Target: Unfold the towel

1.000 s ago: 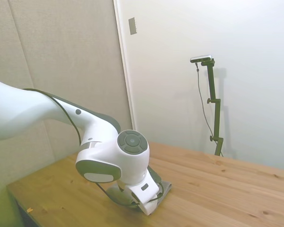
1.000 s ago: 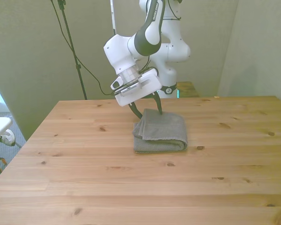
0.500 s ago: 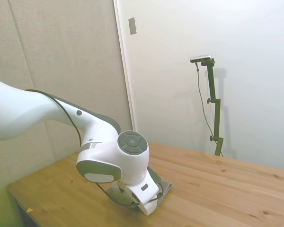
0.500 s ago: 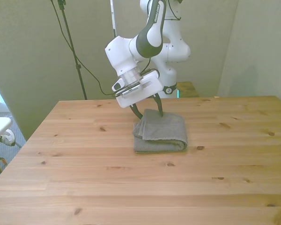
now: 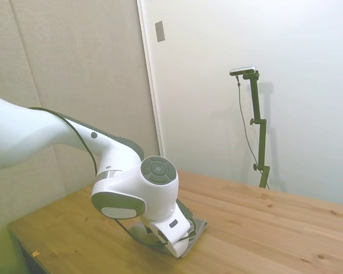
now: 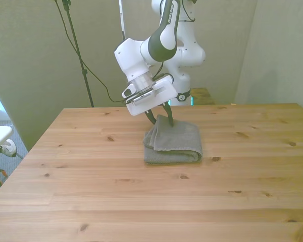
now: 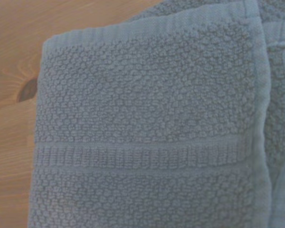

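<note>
The grey-olive towel [image 6: 174, 142] lies folded in layers on the wooden table [image 6: 91, 176], a little behind its middle. My gripper [image 6: 160, 119] stands tilted over the towel's far corner on the front view's left. Its dark fingers are drawn in on that corner, which rises in a small peak between them. From the side, the white wrist housing covers most of the towel [image 5: 199, 224] and the fingers. The wrist view shows the towel [image 7: 147, 133] close up, a hemmed top layer lying over another, with bare wood beside it.
The table [image 5: 263, 228] stretches wide around the towel on all sides. A dark knot in the wood [image 7: 27, 90] shows beside the towel's edge. Walls stand behind the table.
The fingers have drawn closer together on the towel's far corner, and the hand has stayed at about the same height. That corner now stands up a little.
</note>
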Robot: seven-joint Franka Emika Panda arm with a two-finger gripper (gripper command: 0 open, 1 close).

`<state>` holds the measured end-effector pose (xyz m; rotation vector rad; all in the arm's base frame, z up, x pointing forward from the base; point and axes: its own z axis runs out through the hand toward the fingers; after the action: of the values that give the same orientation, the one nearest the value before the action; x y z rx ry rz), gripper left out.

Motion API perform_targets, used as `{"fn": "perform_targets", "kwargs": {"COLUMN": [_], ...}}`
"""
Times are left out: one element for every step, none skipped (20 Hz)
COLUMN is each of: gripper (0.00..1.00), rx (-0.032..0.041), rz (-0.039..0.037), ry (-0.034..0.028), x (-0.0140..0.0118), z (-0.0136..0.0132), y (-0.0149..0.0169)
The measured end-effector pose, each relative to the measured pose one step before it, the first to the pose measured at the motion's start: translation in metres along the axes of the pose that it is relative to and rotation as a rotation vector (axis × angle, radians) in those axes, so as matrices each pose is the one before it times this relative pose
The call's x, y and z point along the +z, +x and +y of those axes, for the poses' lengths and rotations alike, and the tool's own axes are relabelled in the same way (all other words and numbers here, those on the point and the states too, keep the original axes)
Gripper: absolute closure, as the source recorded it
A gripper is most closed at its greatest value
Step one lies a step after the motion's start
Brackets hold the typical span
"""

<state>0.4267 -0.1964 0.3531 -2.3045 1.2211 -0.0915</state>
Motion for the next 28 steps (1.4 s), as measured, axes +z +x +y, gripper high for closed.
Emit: {"fn": "perform_targets", "kwargs": {"gripper": [1.00, 1.00, 1.00, 1.00, 1.00, 1.00, 1.00, 1.00, 1.00, 1.00, 1.00, 1.00, 1.00, 1.00, 1.00, 1.00, 1.00, 1.00, 1.00, 1.00, 1.00, 1.00, 1.00, 1.00, 1.00, 1.00, 1.00, 1.00], "rx": [-0.00096, -0.00110, -0.00131, -0.00154, -0.00154, -0.00141, -0.00098, -0.00064, -0.00099, -0.00184, -0.00280, -0.00380, -0.00483, -0.00591, -0.00808, -0.00960, -0.01173, -0.01357, -0.01417, -0.01673, -0.01960, -0.01761, -0.02020, -0.02068, -0.01802, -0.01990, -0.01877, -0.02068], "rz": [0.00055, 0.00067, 0.00087, 0.00090, 0.00081, 0.00057, 0.00013, 0.00056, 0.00127, 0.00235, 0.00352, 0.00452, 0.00559, 0.00570, 0.00508, 0.00340, 0.00217, 0.00191, 0.00275, 0.00394, 0.00641, 0.00388, 0.00427, -0.00033, -0.00108, -0.00123, -0.00574, -0.00492], "ry": [0.00069, 0.00082, 0.00098, 0.00106, 0.00107, 0.00078, 0.00058, 0.00072, 0.00133, 0.00247, 0.00365, 0.00479, 0.00570, 0.00576, 0.00533, 0.00415, 0.00317, 0.00253, 0.00326, 0.00235, 0.00086, -0.00006, -0.00225, -0.00358, -0.00364, -0.00510, -0.00544, -0.00701], "x": [-0.00040, -0.00047, -0.00059, -0.00064, -0.00062, -0.00045, -0.00031, -0.00043, -0.00084, -0.00154, -0.00228, -0.00306, -0.00375, -0.00362, -0.00329, -0.00232, -0.00137, -0.00075, -0.00074, -0.00033, 0.00044, 0.00114, 0.00204, 0.00229, 0.00309, 0.00331, 0.00445, 0.00489], "z": [-0.00039, -0.00044, -0.00054, -0.00065, -0.00062, -0.00058, -0.00040, -0.00027, -0.00043, -0.00079, -0.00122, -0.00161, -0.00215, -0.00253, -0.00360, -0.00454, -0.00551, -0.00836, -0.01012, -0.01277, -0.01369, -0.01383, -0.01414, -0.01380, -0.01413, -0.01350, -0.01400, -0.01339], "y": [-0.00026, -0.00026, -0.00029, -0.00037, -0.00042, -0.00036, -0.00028, -0.00016, -0.00021, -0.00038, -0.00051, -0.00077, -0.00087, -0.00106, -0.00144, -0.00195, -0.00230, -0.00265, -0.00300, -0.00366, -0.00484, -0.00584, -0.00645, -0.00741, -0.00767, -0.00818, -0.00986, -0.01017]}}
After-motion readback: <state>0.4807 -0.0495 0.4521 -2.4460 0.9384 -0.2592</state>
